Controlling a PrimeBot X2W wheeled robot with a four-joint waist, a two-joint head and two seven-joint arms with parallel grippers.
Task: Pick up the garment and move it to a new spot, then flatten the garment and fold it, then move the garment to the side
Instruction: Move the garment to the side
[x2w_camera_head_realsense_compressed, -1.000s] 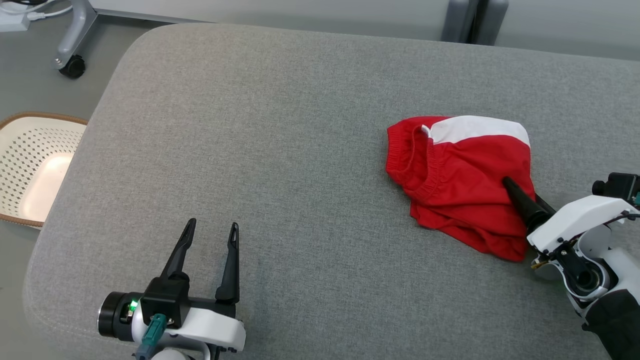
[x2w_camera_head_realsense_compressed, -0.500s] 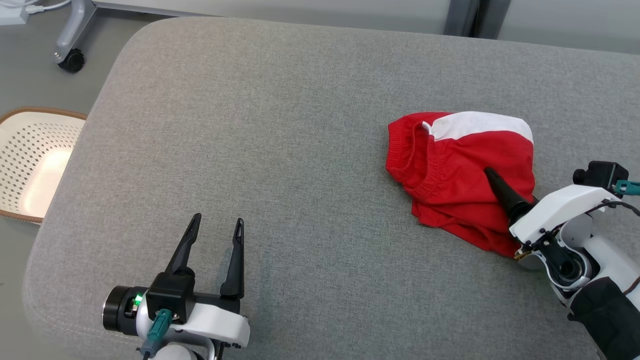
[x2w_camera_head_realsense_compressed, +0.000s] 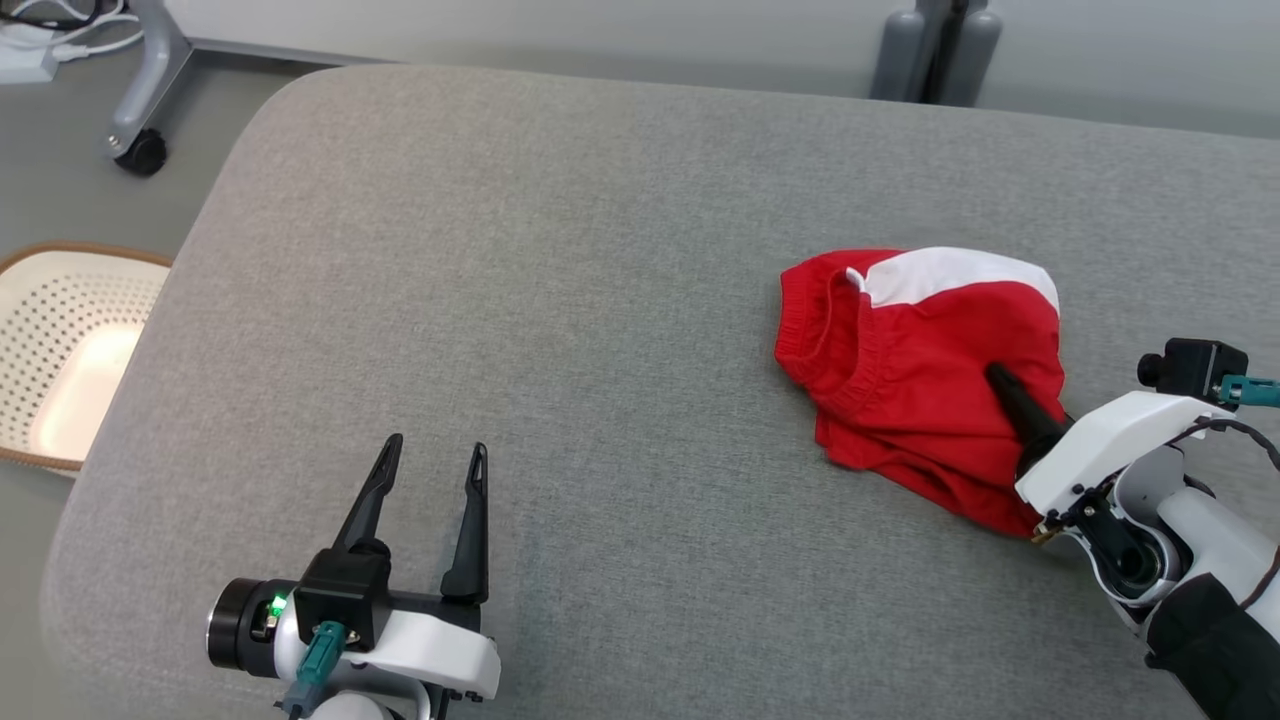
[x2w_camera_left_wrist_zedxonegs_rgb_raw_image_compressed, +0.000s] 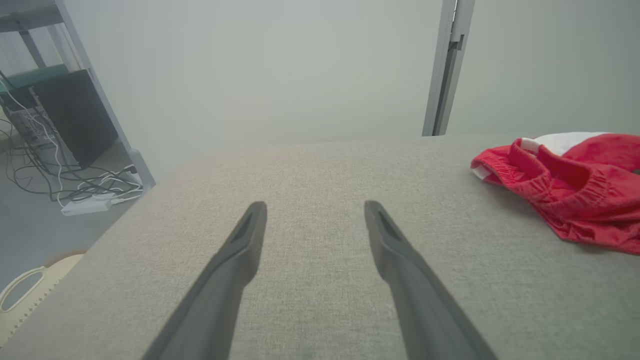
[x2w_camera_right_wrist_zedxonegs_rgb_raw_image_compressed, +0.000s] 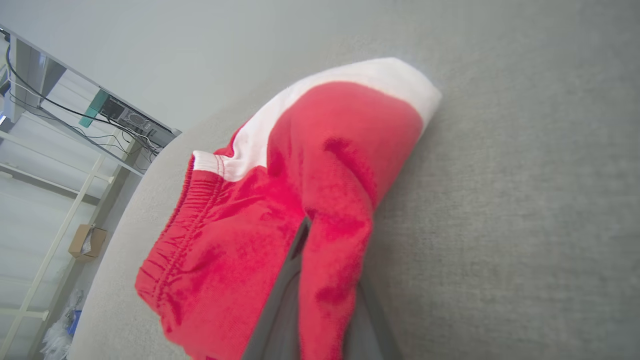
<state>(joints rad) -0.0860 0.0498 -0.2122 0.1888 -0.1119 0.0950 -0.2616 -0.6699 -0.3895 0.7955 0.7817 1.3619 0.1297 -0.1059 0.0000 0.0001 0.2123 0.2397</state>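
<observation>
The right gripper, its fingers parted a second earlier, had closed and was pinching a raised fold of the red garment, one dark finger lying on top of the cloth and the other tucked under it. The garment, crumpled, with a white panel along its far edge and its gathered elastic waistband turned toward the robot's left, lay on the right part of the grey padded surface, well back from the front edge. The left gripper hovered over the front left of that surface, well apart from the garment, its two fingers spread and holding nothing. The woven grey fabric stretched broad and flat, rounding off at its far left corner. Beyond that corner stood a grey metal frame leg on a black caster, with a white power strip and cables on the grey floor beside it. A grey post rose behind the far edge against a pale wall. On the floor to the left sat a cream perforated basket with a brown rim, its pale bottom catching the light. The right wrist view caught light shelving and a small cardboard box beneath it.
</observation>
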